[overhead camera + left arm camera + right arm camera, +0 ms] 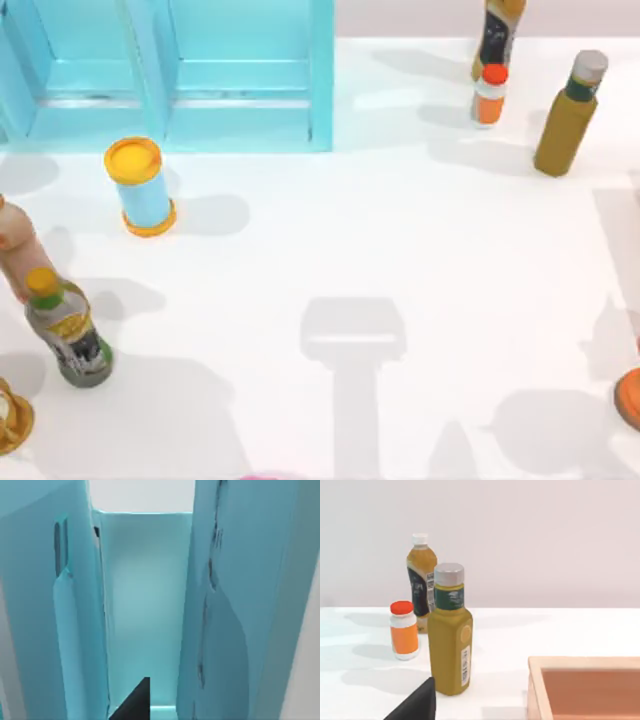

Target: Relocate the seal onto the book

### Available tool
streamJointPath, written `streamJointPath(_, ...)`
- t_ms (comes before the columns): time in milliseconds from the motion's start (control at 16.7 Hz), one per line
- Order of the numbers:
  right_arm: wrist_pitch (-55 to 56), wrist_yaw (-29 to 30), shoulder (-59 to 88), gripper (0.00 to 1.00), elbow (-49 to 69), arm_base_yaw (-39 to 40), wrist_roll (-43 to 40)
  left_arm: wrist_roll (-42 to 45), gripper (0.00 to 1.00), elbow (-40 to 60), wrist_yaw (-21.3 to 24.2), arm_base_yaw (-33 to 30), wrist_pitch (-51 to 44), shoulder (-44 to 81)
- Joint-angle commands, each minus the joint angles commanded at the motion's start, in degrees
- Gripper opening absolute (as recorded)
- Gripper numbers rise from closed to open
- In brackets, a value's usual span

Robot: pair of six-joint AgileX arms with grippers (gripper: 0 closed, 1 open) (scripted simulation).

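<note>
Where the seal and the book lie I cannot tell. By the task's wording, a seal should be small, light and rigid, and I'd judge it best pinched across its body, low down.

Nearest on the table [400, 250] stand two bottles at the left: a green-labelled bottle [70, 340] and a brown bottle [15, 250]. Beyond them is one yellow-lidded blue canister [140, 187]. Farthest stand one light-blue cabinet [240, 70] and three bottles at the right: an olive bottle [568, 115], a small orange-capped bottle [489, 95] and a tea bottle [497, 35].

The left gripper [135, 705] faces the cabinet and the right gripper [417, 702] faces the three bottles. Whether either is wide or narrow, I cannot tell.
</note>
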Motion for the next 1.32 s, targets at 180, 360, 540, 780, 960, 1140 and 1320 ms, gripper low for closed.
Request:
streamJointPath(180,0.0,0.0,0.0,1.00,0.0,0.0,0.0,0.0,1.00,3.1,-1.0,-1.0,-2.1,1.1)
streamJointPath(360,0.0,0.0,0.0,1.00,0.0,0.0,0.0,0.0,1.00,3.1,-1.0,-1.0,-2.1,1.1)
streamJointPath(540,0.0,0.0,0.0,1.00,0.0,0.0,0.0,0.0,0.77,3.1,-1.0,-1.0,-2.1,1.1)
streamJointPath(780,0.0,0.0,0.0,1.00,0.0,0.0,0.0,0.0,0.47,3.1,-1.0,-1.0,-2.1,1.1)
streamJointPath(960,0.0,0.0,0.0,1.00,0.0,0.0,0.0,0.0,0.25,3.1,-1.0,-1.0,-2.1,1.1)
streamJointPath(1140,0.0,0.0,0.0,1.00,0.0,0.0,0.0,0.0,0.02,3.1,-1.0,-1.0,-2.1,1.1)
streamJointPath(1320,0.0,0.0,0.0,1.00,0.0,0.0,0.0,0.0,0.00,3.1,-1.0,-1.0,-2.1,1.1)
